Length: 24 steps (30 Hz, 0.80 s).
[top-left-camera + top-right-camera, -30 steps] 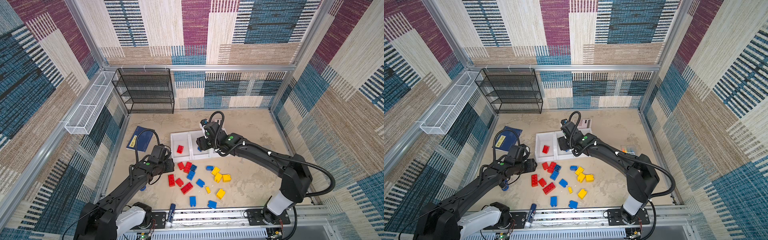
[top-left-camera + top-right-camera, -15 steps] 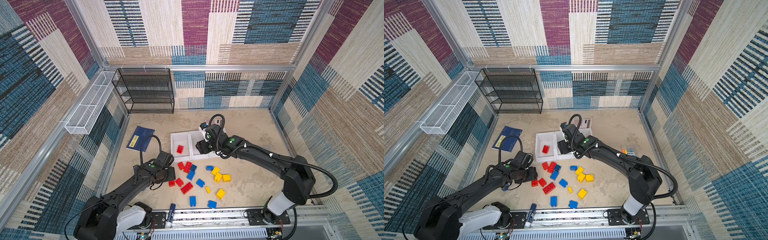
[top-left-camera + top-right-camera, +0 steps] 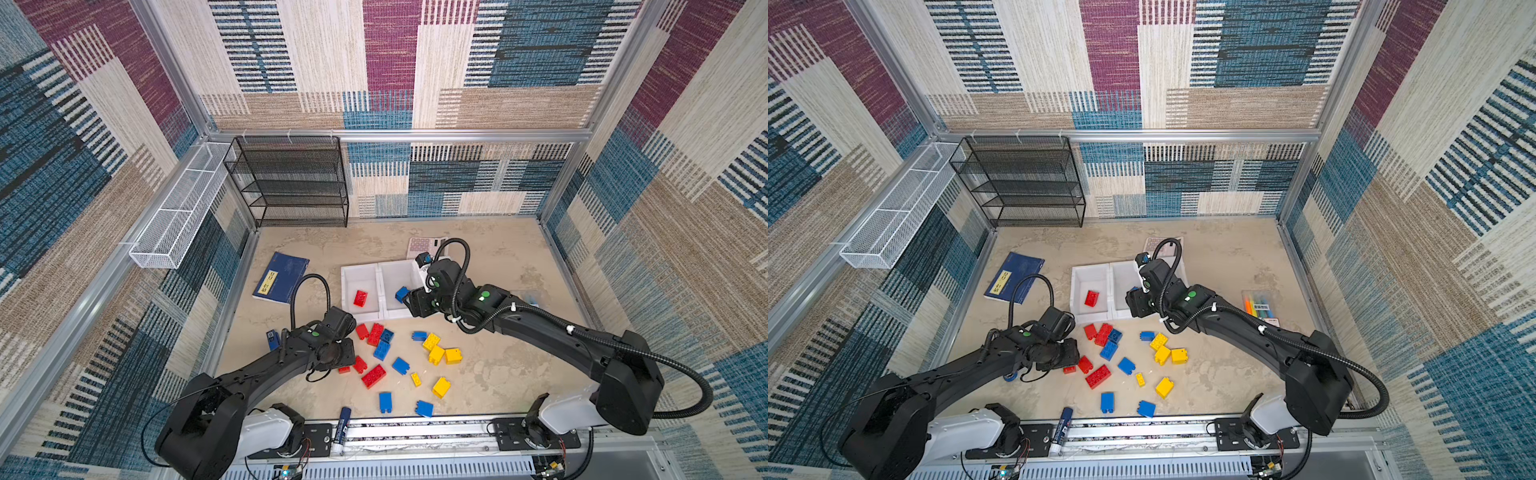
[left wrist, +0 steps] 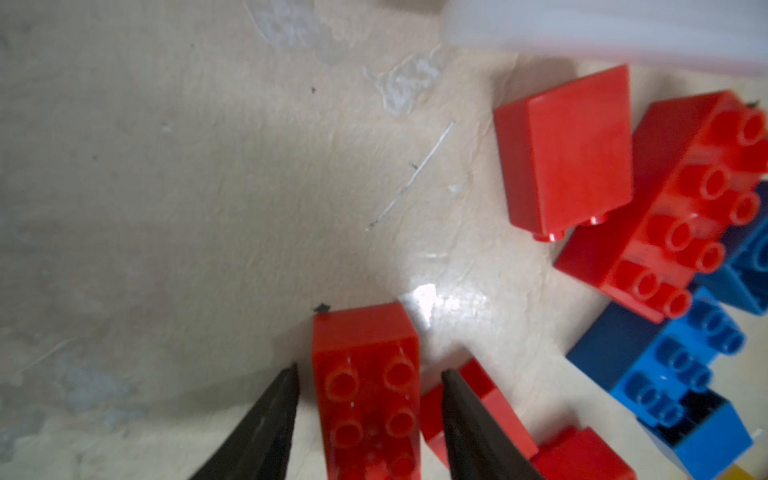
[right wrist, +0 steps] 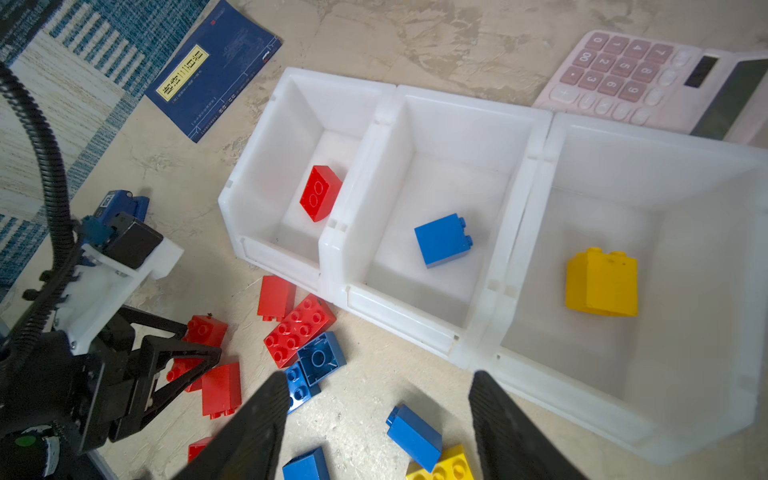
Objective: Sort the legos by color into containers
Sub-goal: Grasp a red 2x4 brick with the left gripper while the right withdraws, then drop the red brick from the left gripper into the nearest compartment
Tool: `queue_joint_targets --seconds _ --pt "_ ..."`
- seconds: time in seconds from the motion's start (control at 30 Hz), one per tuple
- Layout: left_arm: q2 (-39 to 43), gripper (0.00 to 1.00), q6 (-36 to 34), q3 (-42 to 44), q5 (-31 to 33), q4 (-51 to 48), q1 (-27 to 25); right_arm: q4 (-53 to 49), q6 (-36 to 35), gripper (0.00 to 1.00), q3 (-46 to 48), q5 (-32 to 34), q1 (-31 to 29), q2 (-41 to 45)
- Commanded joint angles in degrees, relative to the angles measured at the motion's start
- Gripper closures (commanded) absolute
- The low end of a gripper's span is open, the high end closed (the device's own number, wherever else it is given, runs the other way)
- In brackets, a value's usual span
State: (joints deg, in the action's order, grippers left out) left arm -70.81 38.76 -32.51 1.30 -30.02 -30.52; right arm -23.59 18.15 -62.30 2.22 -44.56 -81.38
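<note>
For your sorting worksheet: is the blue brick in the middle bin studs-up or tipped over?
Tipped: the blue brick lies on its side, studs pointing sideways.

Beige tabletop (image 3: 498, 374) bears legos (image 3: 374, 376), containers (image 3: 360, 268), booklet (image 3: 282, 276), calculator (image 3: 420, 245).

Both top views look steeply down on the whole bench (image 3: 498, 257); the right wrist camera faces the containers (image 5: 390, 99), the left hangs close over red legos (image 4: 365, 395).

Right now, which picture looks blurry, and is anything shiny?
Left wrist view: the white bin at the edge is smeared, and a glare spot sits on the table beside the red brick. Right wrist view: crisp, except the right gripper, whose fingers look soft. Both top views: evenly lit, sharp.
</note>
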Motion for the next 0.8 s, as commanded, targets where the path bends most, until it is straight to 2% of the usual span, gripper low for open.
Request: queue_joint_targets --seconds 0.0,0.07,0.2,0.3,0.57,0.77 --pt "-0.57 0.47 -0.18 -0.4 2.96 1.02 -0.1 -0.04 2.09 0.29 1.31 2.18 -0.01 2.52" --pt "-0.82 0.5 -0.51 -0.27 3.76 1.34 -0.15 -0.07 2.68 0.29 2.46 2.83 -0.01 4.01" --pt "-1.36 0.67 -1.39 0.07 3.06 2.41 -0.15 -0.05 3.62 0.29 4.03 3.49 -0.01 5.54" --pt "-1.21 0.73 -1.64 0.16 2.92 2.68 -0.13 -0.18 4.07 0.29 4.12 3.67 -0.04 5.71" --pt "0.07 0.79 -2.38 -0.72 0.96 3.41 -0.15 -0.71 4.44 0.3 4.27 3.78 -0.07 6.37" --pt "0.63 0.79 -4.04 -6.85 -0.38 3.95 -0.11 -1.19 4.87 0.3 4.91 4.43 -0.09 7.99"
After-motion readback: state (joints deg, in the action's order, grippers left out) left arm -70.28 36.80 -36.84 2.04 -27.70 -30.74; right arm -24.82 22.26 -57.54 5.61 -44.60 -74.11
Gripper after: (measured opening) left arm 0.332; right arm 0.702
